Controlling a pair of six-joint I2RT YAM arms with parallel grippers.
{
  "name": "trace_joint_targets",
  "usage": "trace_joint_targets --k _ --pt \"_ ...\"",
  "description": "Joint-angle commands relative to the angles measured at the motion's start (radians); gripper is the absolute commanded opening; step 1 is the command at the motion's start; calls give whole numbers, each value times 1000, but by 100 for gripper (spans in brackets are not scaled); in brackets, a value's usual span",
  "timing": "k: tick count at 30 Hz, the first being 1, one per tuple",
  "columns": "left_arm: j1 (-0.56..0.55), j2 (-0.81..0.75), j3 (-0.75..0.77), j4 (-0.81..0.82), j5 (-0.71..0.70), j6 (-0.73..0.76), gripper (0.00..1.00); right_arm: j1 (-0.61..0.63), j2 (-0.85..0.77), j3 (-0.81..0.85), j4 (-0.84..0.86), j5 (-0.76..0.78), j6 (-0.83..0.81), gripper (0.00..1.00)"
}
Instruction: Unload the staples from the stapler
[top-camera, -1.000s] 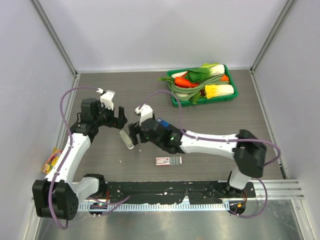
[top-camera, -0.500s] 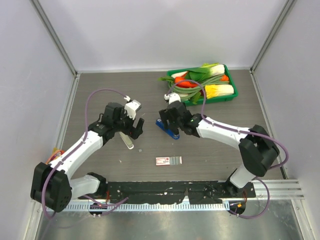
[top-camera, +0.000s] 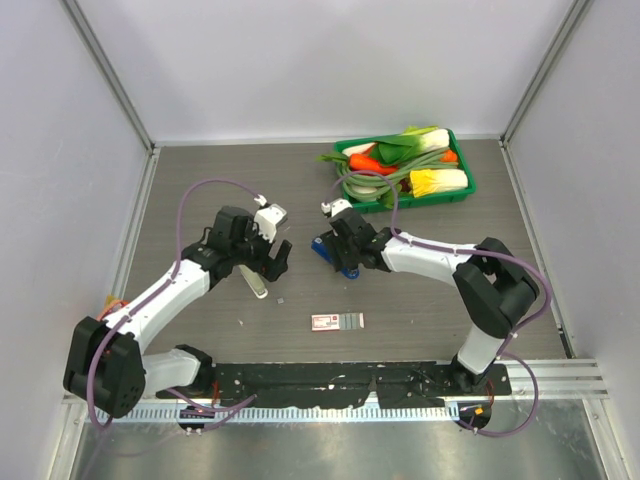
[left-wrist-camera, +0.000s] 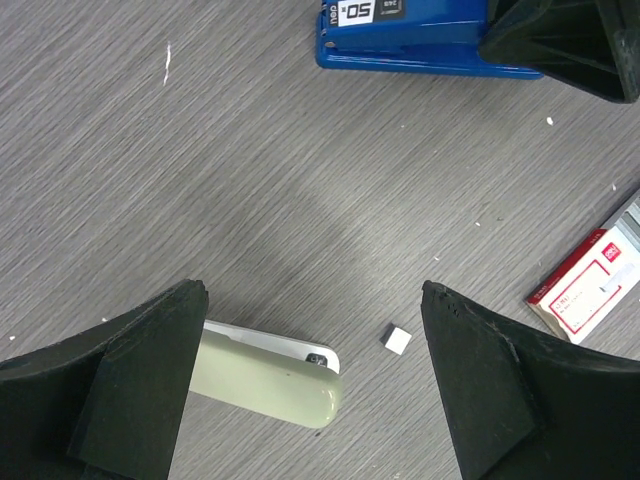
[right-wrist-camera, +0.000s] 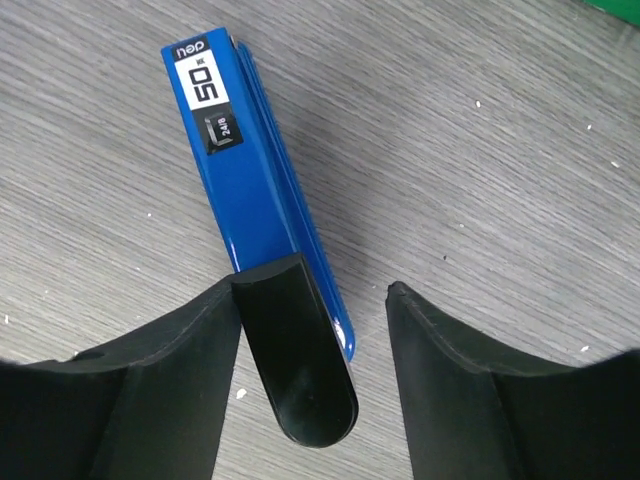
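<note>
On the bench (top-camera: 200, 190), a green tray (top-camera: 432, 201) holds vegetables (top-camera: 400, 150) far right; a red-and-white box (top-camera: 336, 321) lies nearer.

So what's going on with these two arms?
One of the two robot arms is busy with a blue stapler lying on the table. The right gripper hangs over it with open jaws, gripping nothing. The left gripper, open too, hovers above a pale green oblong piece nearby.
</note>
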Motion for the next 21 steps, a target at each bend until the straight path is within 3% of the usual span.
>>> trace_joint_targets --k 1,5,6,9,12,21 --pt "-5 -6 -1 40 47 12 93 -10 -5 39 11 -27 -11 57" --pt "-7 0 3 42 59 9 93 -10 -37 27 54 -52 20 32" --pt "-7 3 5 40 66 9 93 -10 -50 23 80 -61 32 21" --pt "-8 14 16 42 78 -3 93 -10 -102 6 144 -67 97 10" --pt "-10 21 23 45 104 -12 93 -8 -169 -40 253 -72 175 1" --pt "-8 63 37 53 253 -21 95 79 -317 -244 567 42 364 1"
